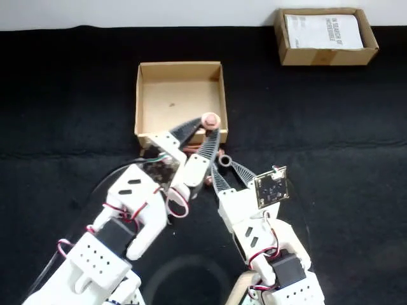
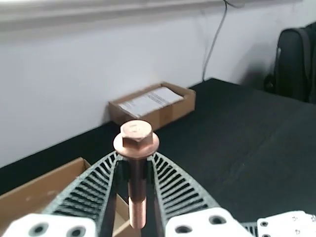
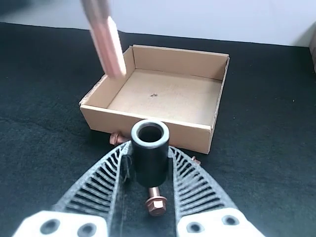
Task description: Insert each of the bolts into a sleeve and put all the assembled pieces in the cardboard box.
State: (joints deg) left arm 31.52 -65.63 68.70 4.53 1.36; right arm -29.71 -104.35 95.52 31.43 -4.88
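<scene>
High: bolt (image 1: 210, 119) clamped in left fingers (image 1: 191, 130) above box (image 1: 180, 65) corner; sleeve (image 1: 225, 160) clamped in right fingers (image 1: 243, 170) nearby.
Left wrist: held by shank (image 2: 136, 192), head up.
Right wrist: shank off sleeve bore line; risk of jamming or a dropped bolt.

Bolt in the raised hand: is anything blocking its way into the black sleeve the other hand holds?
Nothing visible. Only open air lies between the bolt and the sleeve, whose mouth is open and empty; they are just not lined up yet.

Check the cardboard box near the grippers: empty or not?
Empty. The cardboard box shows a bare floor; the bolt and the sleeve are held apart.
</scene>
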